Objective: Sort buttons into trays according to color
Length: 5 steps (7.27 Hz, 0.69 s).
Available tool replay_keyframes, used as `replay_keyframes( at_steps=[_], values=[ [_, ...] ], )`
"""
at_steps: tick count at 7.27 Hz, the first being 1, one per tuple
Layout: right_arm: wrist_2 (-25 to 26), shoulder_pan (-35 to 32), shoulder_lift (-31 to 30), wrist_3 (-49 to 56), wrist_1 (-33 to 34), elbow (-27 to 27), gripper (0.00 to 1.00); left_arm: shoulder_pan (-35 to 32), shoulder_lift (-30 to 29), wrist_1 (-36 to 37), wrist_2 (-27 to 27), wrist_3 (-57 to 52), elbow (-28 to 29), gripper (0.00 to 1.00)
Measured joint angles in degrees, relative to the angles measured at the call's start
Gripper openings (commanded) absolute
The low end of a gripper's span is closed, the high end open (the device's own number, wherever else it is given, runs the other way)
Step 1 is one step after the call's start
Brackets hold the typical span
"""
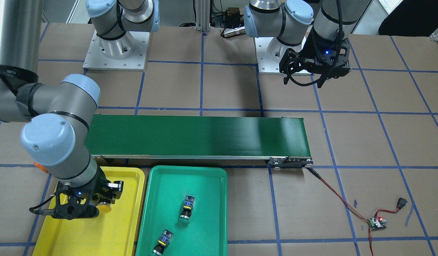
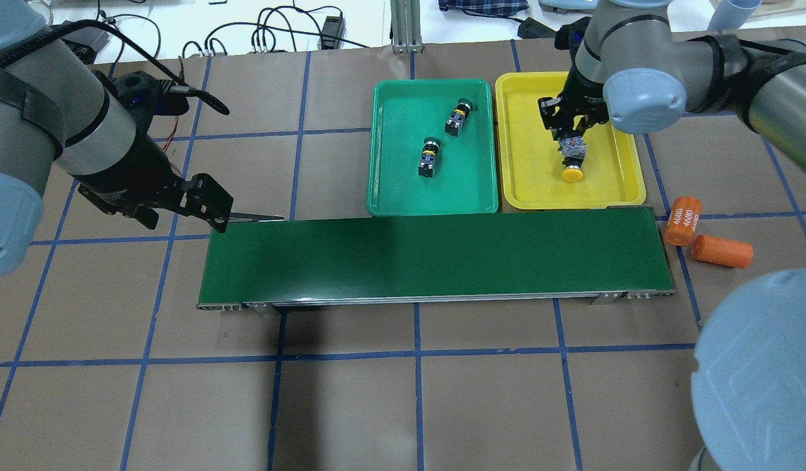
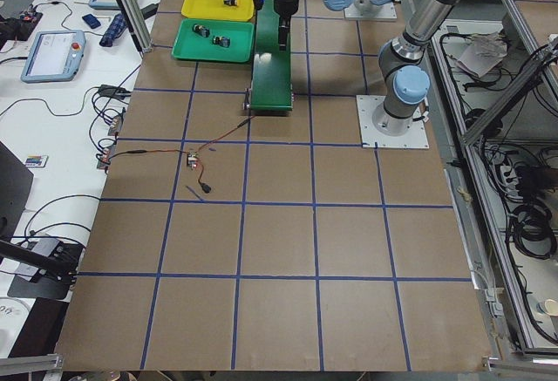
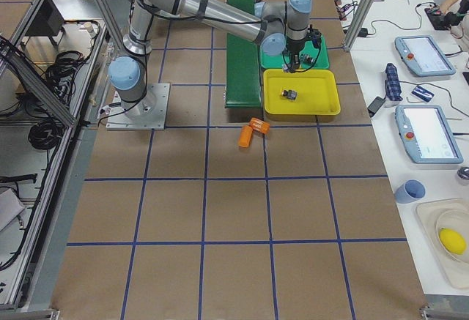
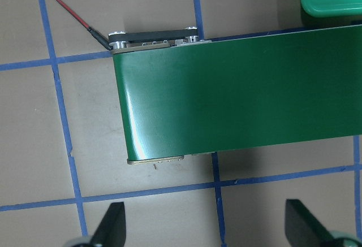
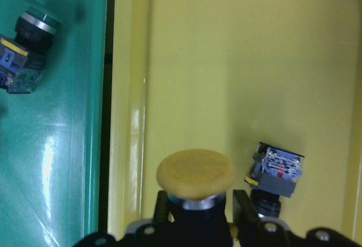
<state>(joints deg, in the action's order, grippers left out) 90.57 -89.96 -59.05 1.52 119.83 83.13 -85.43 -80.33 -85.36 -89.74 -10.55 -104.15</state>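
Here, you have the belt [image 2: 436, 258] lying across the tabletop [image 2: 416, 405], with the green tray [image 2: 383, 163] and yellow tray [image 2: 527, 183] side by side along its edge away from the robot. The left gripper [image 5: 206, 227] hangs just off the belt's left end, jaws wide apart and empty. The right gripper [image 6: 199, 207] is over the yellow tray, jaws clamped on a yellow button [image 6: 196, 173]. A second yellow button [image 6: 275, 173] lies just beside it. A green button [image 2: 429, 157] and another green button [image 2: 456, 119] lie in the green tray.

Front view: yellow-capped button [image 1: 106, 208] mostly behind right gripper [image 1: 104, 199], cap rim only | wrist view: second button [image 6: 275, 173] cap end behind jaws | green tray [image 1: 212, 199], yellow tray [image 1: 126, 213] cut by frame bottom | side views: caps too small.
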Motion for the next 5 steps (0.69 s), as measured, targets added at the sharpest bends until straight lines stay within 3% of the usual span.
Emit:
replay_keyframes(
  at_steps=[1, 2, 5],
  values=[
    [-0.08, -0.61, 2.51, -1.12, 0.01, -1.65, 0.91, 0.0, 0.0, 0.01, 0.0, 0.0, 0.0, 1.0],
    [0.0, -0.8, 4.0, -1.37, 0.2, -2.08, 1.0, 0.0, 0.0, 0.01, 0.0, 0.0, 0.0, 1.0],
    [0.73, -0.84, 2.26, -0.94, -1.13, -1.97, 1.0, 0.0, 0.01, 0.02, 0.0, 0.0, 0.0, 1.0]
  ],
)
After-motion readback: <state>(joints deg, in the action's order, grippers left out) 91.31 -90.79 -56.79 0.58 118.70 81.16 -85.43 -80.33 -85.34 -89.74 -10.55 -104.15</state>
